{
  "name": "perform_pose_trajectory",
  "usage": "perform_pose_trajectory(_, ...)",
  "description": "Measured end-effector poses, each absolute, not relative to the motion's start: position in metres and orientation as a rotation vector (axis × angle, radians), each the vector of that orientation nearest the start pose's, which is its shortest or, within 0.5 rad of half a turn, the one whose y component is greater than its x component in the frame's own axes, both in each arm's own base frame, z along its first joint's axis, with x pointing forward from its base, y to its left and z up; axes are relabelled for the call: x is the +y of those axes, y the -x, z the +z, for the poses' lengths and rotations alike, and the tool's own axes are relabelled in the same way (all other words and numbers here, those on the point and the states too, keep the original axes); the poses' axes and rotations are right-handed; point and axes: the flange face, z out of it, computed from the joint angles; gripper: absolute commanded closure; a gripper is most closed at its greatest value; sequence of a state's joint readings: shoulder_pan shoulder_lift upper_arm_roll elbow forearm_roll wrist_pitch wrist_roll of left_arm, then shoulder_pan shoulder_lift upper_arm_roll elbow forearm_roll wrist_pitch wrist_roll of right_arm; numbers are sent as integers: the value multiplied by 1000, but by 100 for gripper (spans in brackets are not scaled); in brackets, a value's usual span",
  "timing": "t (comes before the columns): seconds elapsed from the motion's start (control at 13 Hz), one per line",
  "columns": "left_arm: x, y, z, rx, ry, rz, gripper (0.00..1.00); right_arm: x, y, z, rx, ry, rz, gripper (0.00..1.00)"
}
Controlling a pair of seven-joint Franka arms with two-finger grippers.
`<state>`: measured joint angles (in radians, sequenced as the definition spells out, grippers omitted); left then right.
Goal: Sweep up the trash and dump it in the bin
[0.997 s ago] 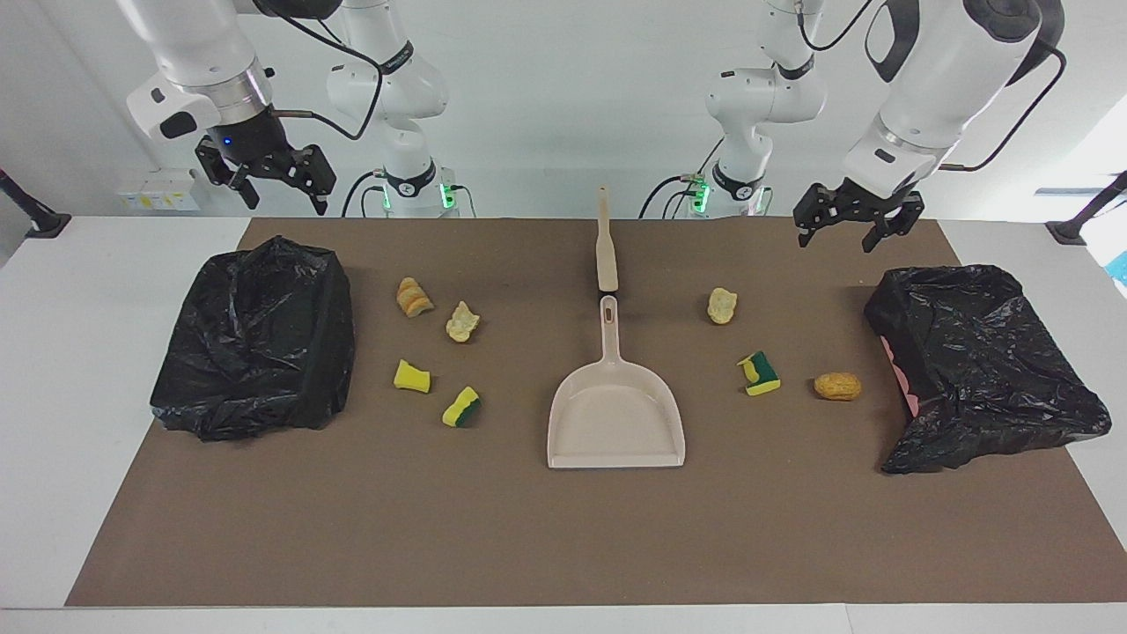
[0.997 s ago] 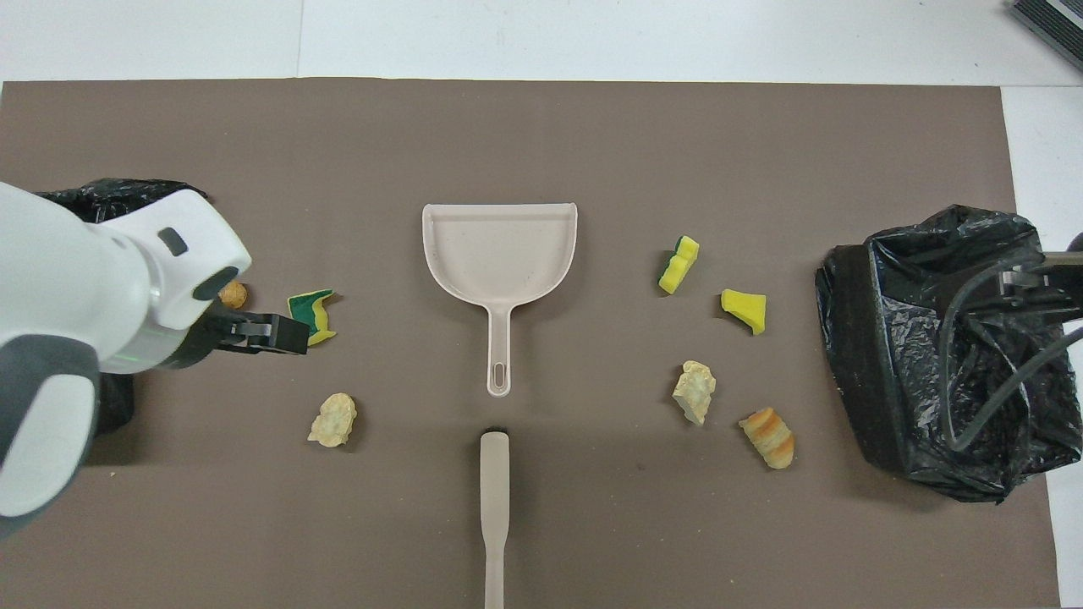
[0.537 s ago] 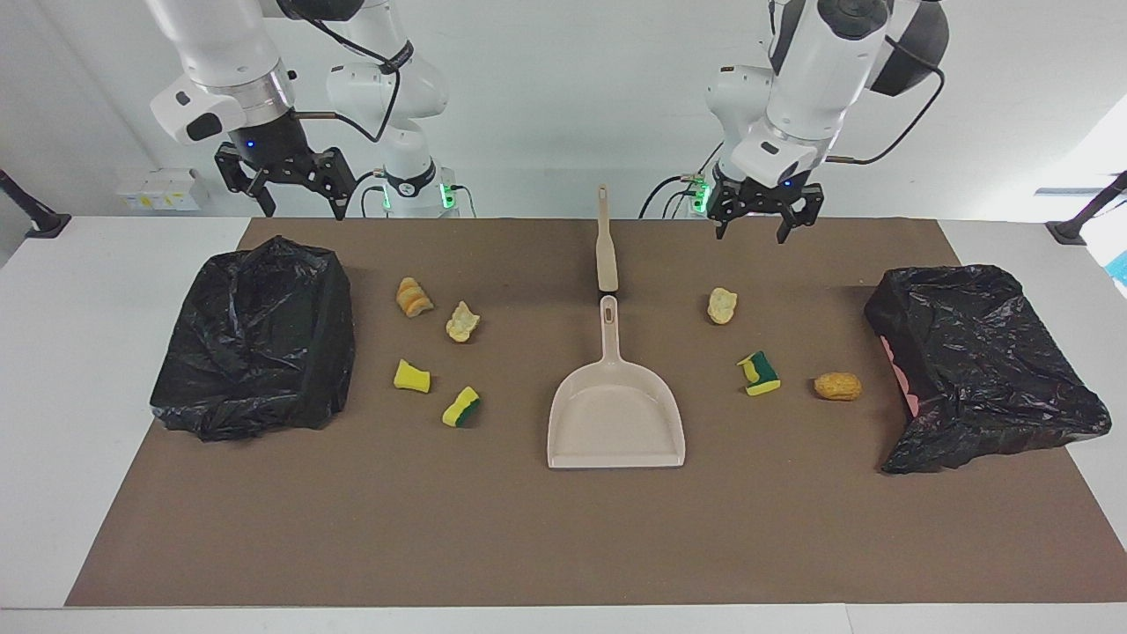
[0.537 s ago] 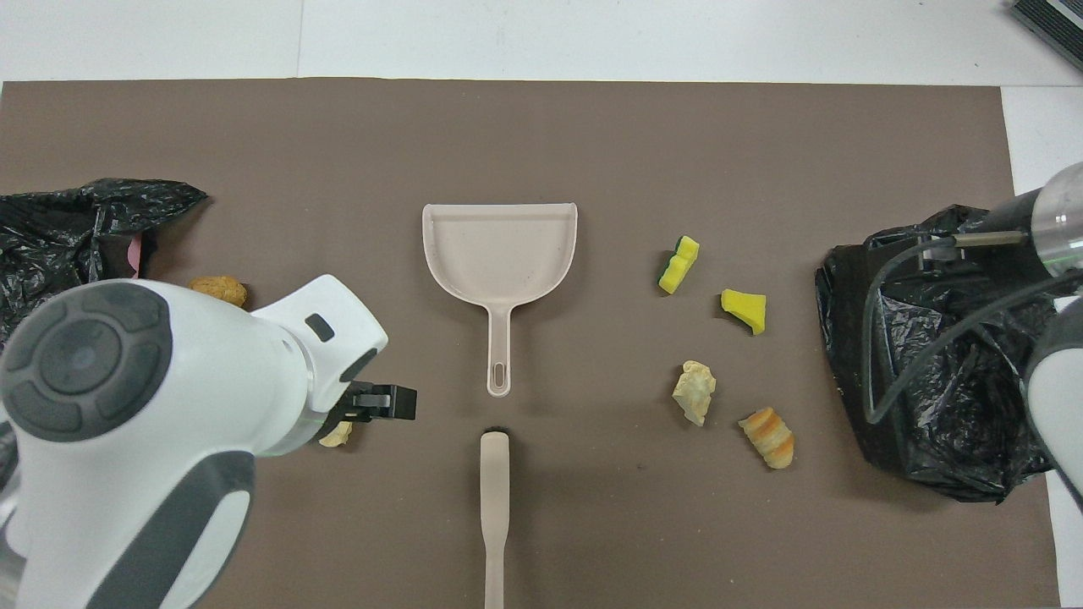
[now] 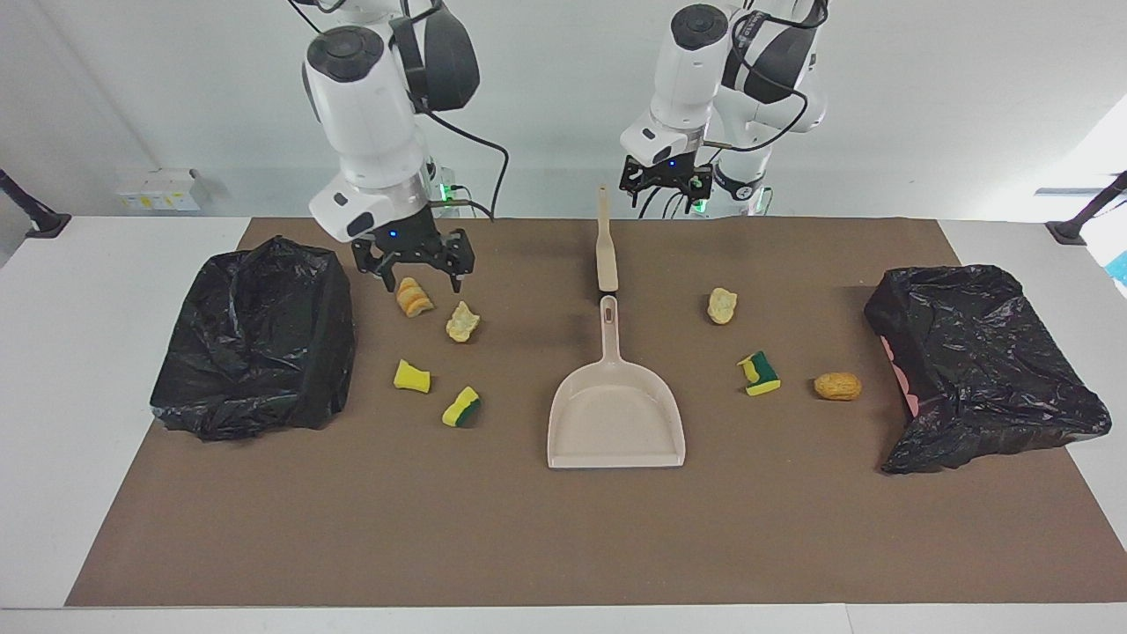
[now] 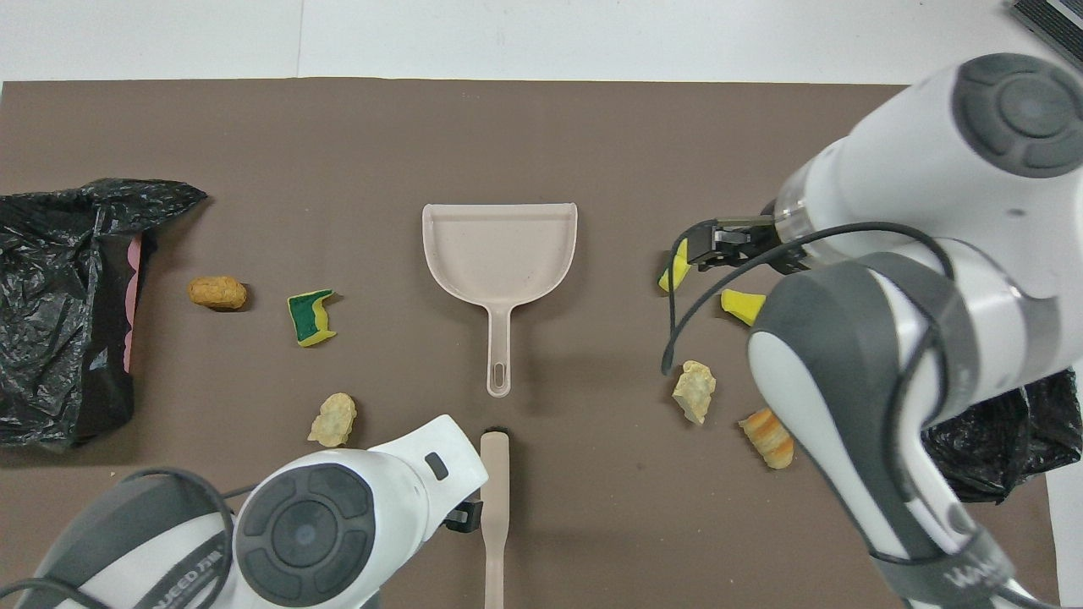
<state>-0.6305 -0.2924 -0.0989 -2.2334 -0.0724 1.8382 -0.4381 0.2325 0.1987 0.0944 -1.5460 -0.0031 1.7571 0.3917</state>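
Several trash scraps lie on the brown mat. An orange bread lump [image 5: 414, 297], a pale lump [image 5: 461, 321] and two yellow sponge pieces [image 5: 411, 376] [image 5: 461, 407] lie toward the right arm's end. A pale lump [image 5: 722, 305], a green-backed sponge [image 5: 759, 373] and a tan lump [image 5: 837, 386] lie toward the left arm's end. The beige dustpan [image 5: 616, 414] and brush [image 5: 606, 251] lie in the middle. My right gripper [image 5: 422, 284] hangs open over the yellow sponge pieces. My left gripper [image 5: 665, 187] is open, in the air beside the brush handle's robot end, holding nothing.
A bin lined with a black bag [image 5: 255, 339] stands at the right arm's end, and another bin [image 5: 977, 370] at the left arm's end. In the overhead view the right arm [image 6: 897, 338] covers most of its bin and part of the yellow sponges.
Both arms swung in toward the middle. The right gripper came down from above its bin to over the yellow sponge pieces. The left gripper moved from near its bin to the brush handle.
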Motion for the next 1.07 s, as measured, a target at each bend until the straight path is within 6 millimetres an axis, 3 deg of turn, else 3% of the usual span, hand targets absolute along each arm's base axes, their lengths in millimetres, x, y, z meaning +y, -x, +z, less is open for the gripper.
perform_pose_trajectory(0.23,-324,-304,440,436,3073,164,0,277,-597,488,123,3114,13,1)
perform_pose_trajectory(0.38,-334,-281,407,442,3078,133,0,313,-594,464,117,3110,12,4)
perform_pose_trajectory(0.77,-354,-233,354,381,3090,97,0,388,-576,415,66,3121,69,17)
perform_pose_trajectory(1.07,-362,-218,346,391,3084,98,0,427,-555,390,18,3120,79,26)
